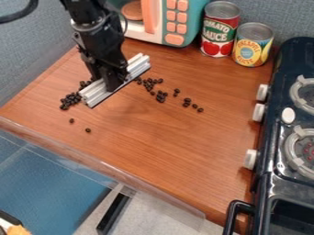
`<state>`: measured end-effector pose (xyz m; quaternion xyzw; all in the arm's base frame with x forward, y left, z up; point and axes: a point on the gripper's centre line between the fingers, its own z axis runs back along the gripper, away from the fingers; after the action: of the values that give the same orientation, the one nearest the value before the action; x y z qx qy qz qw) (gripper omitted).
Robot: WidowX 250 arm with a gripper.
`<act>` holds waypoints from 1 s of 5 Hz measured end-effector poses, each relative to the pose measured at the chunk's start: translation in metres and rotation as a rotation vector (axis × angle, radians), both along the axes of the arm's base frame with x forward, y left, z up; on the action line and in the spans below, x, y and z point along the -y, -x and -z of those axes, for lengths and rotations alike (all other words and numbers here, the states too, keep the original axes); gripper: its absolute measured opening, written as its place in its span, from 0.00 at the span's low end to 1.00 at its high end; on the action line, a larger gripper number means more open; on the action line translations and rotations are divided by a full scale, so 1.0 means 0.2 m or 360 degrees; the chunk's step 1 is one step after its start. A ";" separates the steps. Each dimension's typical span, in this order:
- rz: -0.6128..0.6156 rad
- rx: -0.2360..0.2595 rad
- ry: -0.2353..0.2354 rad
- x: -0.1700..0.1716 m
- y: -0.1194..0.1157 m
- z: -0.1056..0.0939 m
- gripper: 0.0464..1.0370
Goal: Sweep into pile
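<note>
Ridged metal bar (pixel 94 93) pinched in my claw (pixel 115 81); edge should ride flush on wood-grain counter (pixel 153 137), slowly gathering stray dark beans (pixel 160 97).

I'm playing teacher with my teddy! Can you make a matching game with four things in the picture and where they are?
Things:
1. silver bar
2. dark stove
3. little dark beads
4. yellow-and-blue can

Places:
A. on both sides of the bar
B. next to the red can
C. at the gripper
D. along the picture's right edge

Right pairs: 1-C, 2-D, 3-A, 4-B
</note>
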<state>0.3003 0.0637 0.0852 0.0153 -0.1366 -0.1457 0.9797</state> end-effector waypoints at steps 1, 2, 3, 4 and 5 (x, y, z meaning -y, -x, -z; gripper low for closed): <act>0.0150 -0.0001 0.0035 0.26 0.04 -0.04 0.31; 0.0210 -0.0065 0.0063 0.40 0.10 0.02 0.31; 0.0268 -0.0118 0.0094 0.54 0.12 0.09 0.31; 0.0224 -0.0192 0.0110 0.60 0.10 0.17 0.31; 0.0157 -0.0211 0.0108 0.61 0.04 0.25 0.31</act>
<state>0.2933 -0.0581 0.0357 -0.0341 -0.0769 -0.1898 0.9782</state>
